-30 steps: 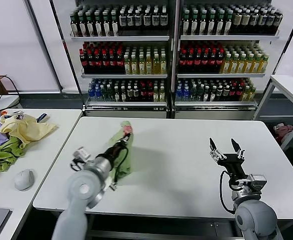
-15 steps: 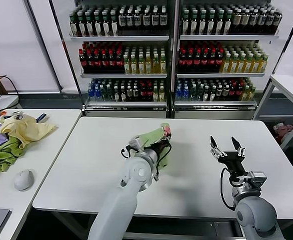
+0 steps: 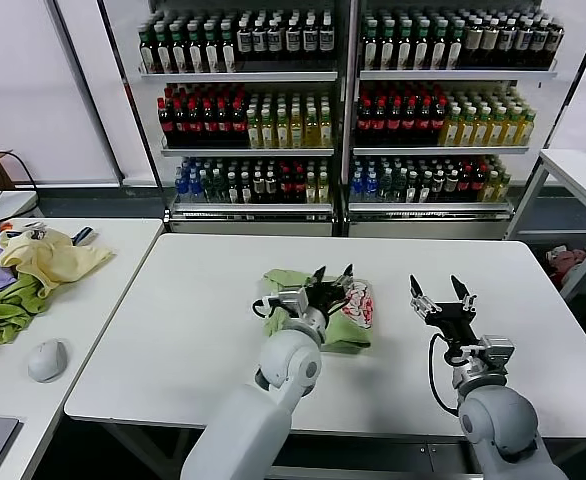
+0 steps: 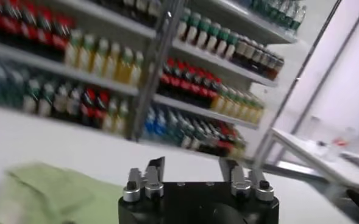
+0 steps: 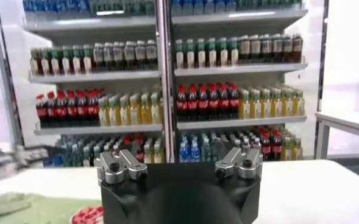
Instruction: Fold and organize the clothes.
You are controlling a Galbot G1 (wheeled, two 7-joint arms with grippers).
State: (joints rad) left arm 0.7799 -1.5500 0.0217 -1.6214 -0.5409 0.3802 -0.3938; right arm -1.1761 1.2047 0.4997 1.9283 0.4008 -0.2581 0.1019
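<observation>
Green shirt [image 3: 325, 305] lies bunched mid-tabletop, nearer the front edge.
Left gripper [image 3: 332, 274] sits over it, fingers spread, holding nothing; right gripper [image 3: 435, 288] hovers beside it, fingers wide apart, empty.

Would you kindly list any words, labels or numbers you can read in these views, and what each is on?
None can be read.
Labels on the shelved drink bottles: too small.
Red-and-white print on the sage-green cotton shirt: no letters can be made out.
</observation>
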